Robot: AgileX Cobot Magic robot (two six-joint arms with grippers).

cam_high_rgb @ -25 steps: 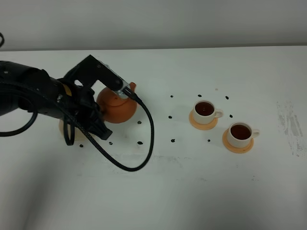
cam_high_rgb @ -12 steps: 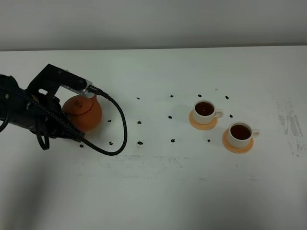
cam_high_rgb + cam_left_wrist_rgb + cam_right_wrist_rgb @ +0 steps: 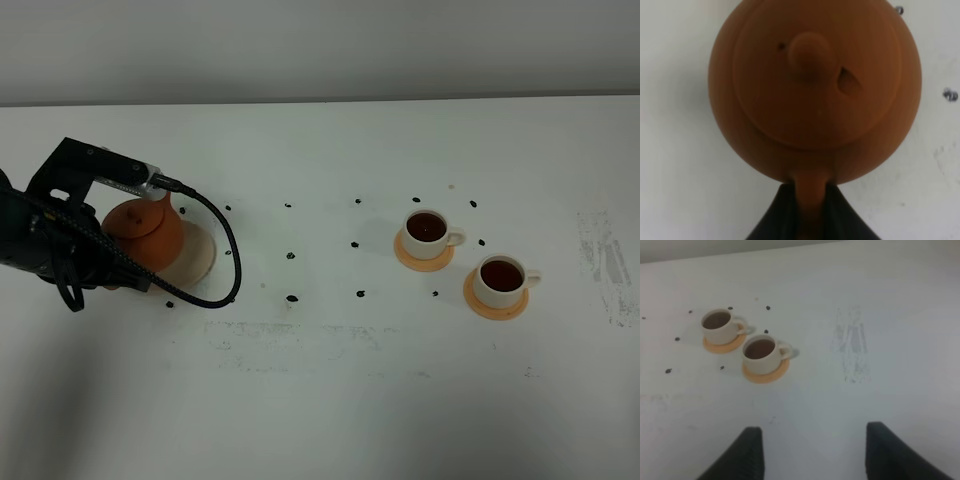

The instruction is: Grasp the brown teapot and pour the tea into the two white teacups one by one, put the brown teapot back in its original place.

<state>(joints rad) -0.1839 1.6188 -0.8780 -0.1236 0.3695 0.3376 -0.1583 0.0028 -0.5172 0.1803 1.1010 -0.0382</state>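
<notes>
The brown teapot [image 3: 146,231] hangs at the table's left, covering the left part of the pale saucer, its original place [image 3: 197,256]; whether it rests on it I cannot tell. My left gripper [image 3: 810,220] is shut on the teapot's [image 3: 815,90] loop handle, lid knob facing the camera. The two white teacups [image 3: 428,230] [image 3: 501,280] stand on orange coasters at the right, each holding dark tea [image 3: 427,226]. Near my right gripper [image 3: 812,455], which is open and empty over bare table, the right wrist view shows both teacups [image 3: 720,325] [image 3: 762,352].
Several small black specks [image 3: 291,297] dot the white table [image 3: 330,400] between teapot and cups. A black cable [image 3: 225,270] loops from the left arm toward the table's middle. A grey scuffed patch [image 3: 605,260] marks the far right.
The left arm has carried the teapot leftward, from left of centre to over the saucer. The saucer's right part now shows. Cups and right gripper have not moved.
</notes>
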